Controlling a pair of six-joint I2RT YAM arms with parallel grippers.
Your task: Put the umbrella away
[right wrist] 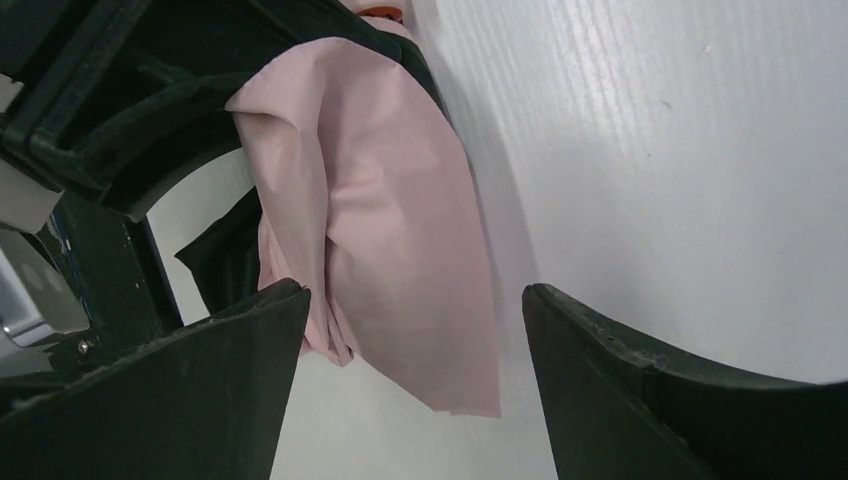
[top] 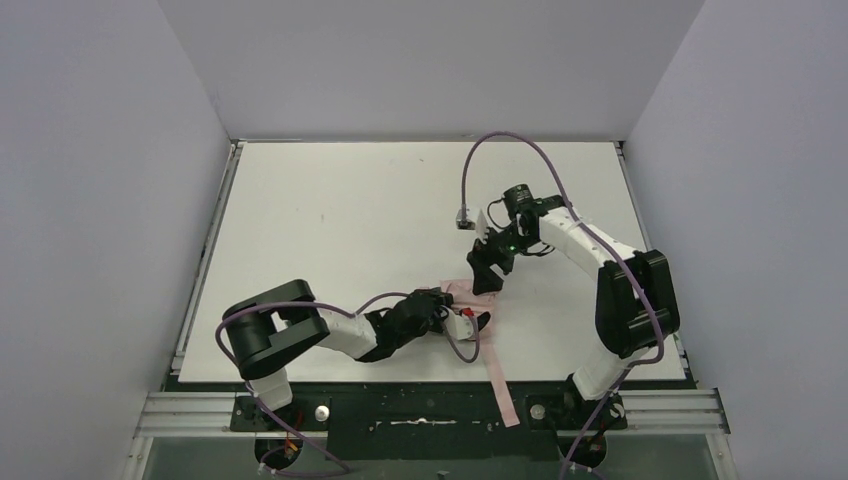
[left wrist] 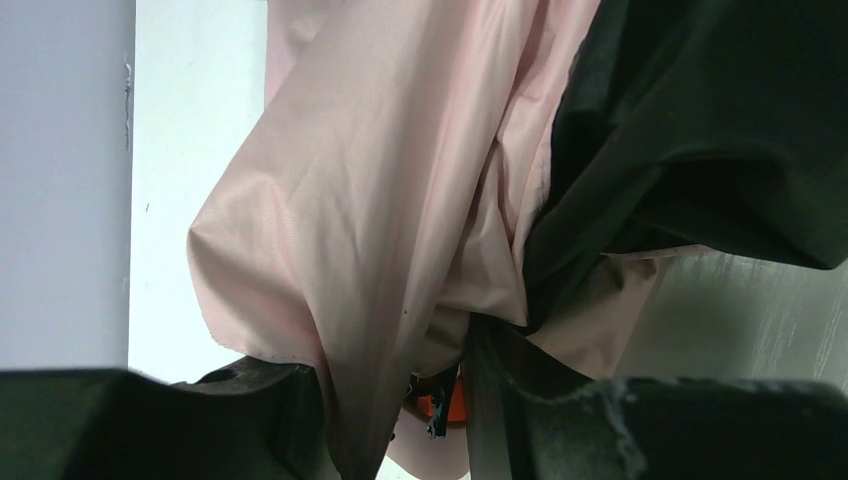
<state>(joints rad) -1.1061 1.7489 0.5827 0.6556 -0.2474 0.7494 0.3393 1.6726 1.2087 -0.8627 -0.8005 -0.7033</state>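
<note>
A narrow pink strip (top: 500,375) hangs over the near edge of the desk (top: 350,200), right of its middle, and runs back toward the bunched fabric; I cannot tell whether it belongs to the umbrella. Just beyond it, close to the near edge and a little right of centre, lies the umbrella (top: 455,290), a crumpled heap with the canopy pale pink outside and black inside.

The left gripper (top: 450,316) reaches in low from the near-left corner. In its wrist view its fingers (left wrist: 650,430) are drawn close, and the narrow gap between them is packed with a bunch of pink and black canopy (left wrist: 380,220), so the left gripper (left wrist: 400,420) has hold of the cloth.

Farther back, the right gripper (top: 486,278) points down over the far side of the heap. Its fingers (right wrist: 200,390) stand wide apart and hold nothing. A pink fold (right wrist: 400,260) lies on the desk between and beyond them, touching neither.
</note>
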